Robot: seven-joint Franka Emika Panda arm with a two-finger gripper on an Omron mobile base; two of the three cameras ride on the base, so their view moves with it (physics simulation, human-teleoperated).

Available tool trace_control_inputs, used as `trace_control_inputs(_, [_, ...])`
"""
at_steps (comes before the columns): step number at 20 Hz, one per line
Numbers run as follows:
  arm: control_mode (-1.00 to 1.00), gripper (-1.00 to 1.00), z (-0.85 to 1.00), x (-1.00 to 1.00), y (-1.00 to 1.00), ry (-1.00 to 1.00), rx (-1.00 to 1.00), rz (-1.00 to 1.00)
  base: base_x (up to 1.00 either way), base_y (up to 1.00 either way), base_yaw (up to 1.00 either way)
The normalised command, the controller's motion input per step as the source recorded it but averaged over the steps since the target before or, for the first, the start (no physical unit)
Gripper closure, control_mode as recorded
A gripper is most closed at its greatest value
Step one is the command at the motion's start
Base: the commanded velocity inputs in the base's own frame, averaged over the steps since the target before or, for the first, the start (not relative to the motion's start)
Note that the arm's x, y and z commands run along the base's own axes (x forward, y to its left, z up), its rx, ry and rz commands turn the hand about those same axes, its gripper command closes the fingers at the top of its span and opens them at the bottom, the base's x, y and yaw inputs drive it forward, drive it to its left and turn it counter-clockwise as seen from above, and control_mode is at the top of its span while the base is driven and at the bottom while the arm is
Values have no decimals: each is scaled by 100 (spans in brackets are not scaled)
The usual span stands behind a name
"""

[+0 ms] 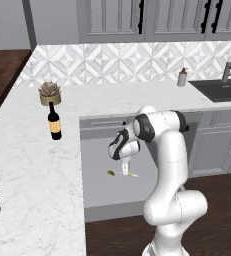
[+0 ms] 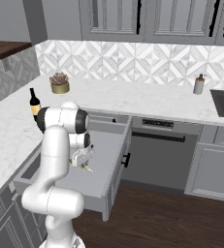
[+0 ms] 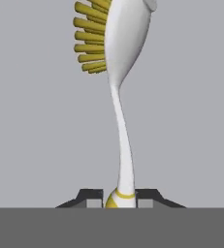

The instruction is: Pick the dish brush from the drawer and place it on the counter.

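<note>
Pulled-out drawer (image 1: 102,192), wide and shallow, grey floor, jutting from under the counter (image 1: 32,165); black bar handle on its front seen in the right base view. Dish brush (image 1: 121,173) lying low over the drawer floor, roughly mid-tray — yellow bristled end toward the left, slim pale handle running right under the gripper (image 1: 126,171). From the left base view, hard to say whether resting on the floor or lifted just clear.

In the hand view, brush (image 3: 121,97) running straight up the picture: white head and yellow bristles at the top, thin white neck curving down to a yellow-banded tip wedged between the two dark fingertips (image 3: 91,196). Jaws drawn in close, one tip on each side of the handle end — gripping it.

In the right base view, gripper (image 2: 84,163) pointing down into the drawer (image 2: 104,160), brush (image 2: 87,168) just visible below it.

On the counter to the left: wine bottle (image 1: 54,122), and a small potted succulent (image 1: 50,93) behind it. Soap dispenser (image 1: 182,77) near the dark sink (image 1: 222,90) at the right.
</note>
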Motion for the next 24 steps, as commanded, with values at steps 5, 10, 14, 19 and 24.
trace_control_inputs(5, [-100, 100, -49, -90, 1, 0, -1, 0, 0, 0, 0])
trace_control_inputs(10, [-100, 100, 66, -16, 0, -19, 0, 0, 0, 0, 0])
trace_control_inputs(14, [-100, 100, 100, 0, 0, -17, 12, -4, 0, 0, 0])
trace_control_inputs(19, [-100, 100, 100, 31, 15, -7, 19, -16, 0, 0, 0])
trace_control_inputs(24, [-100, 100, 100, 41, 46, -3, 9, -17, 0, 0, 0])
